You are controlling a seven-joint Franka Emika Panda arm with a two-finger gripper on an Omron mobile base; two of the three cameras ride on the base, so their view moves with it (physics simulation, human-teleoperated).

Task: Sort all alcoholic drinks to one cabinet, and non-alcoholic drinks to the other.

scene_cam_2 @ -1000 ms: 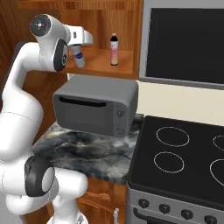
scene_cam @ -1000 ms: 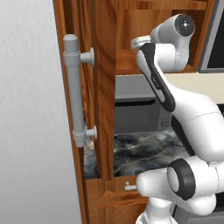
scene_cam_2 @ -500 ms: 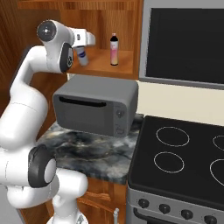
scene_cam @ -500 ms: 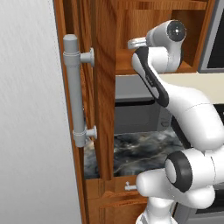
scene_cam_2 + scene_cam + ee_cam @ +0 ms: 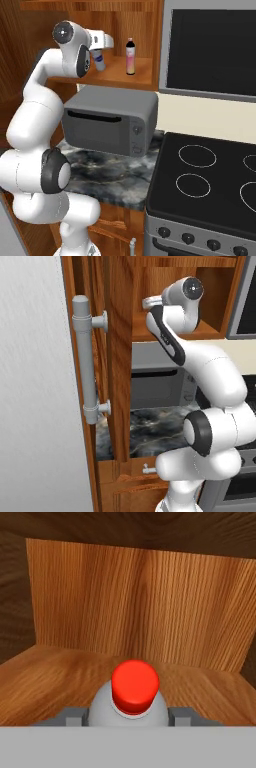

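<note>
Cabinet (image 5: pixel 120 356) stands open above the counter, and you see its reddish-brown door edge-on in the left base view, with the long grey bar handle (image 5: pixel 85 361) facing you. That view hides the shelf contents behind the arm. Turn to the right base view and you get the open shelf (image 5: pixel 142 70) itself: a slim bottle with a dark cap and pink body (image 5: pixel 130 56) stands upright there, and just to its left sits a grey-blue bottle (image 5: pixel 100 61) at the gripper (image 5: pixel 102 47). Below the shelf you see a grey microwave (image 5: pixel 112 120) on the marbled counter (image 5: pixel 107 175), beside a black stovetop (image 5: pixel 210 175).

From the hand view you look straight along the fingers into the wooden interior, with a red-capped grey bottle (image 5: pixel 134 694) directly in front, between the two dark fingertips (image 5: pixel 72 716). The fingers sit partly apart, one on each side of the bottle's shoulder, closed against it. Whether the bottle's base rests on the shelf you cannot tell.
</note>
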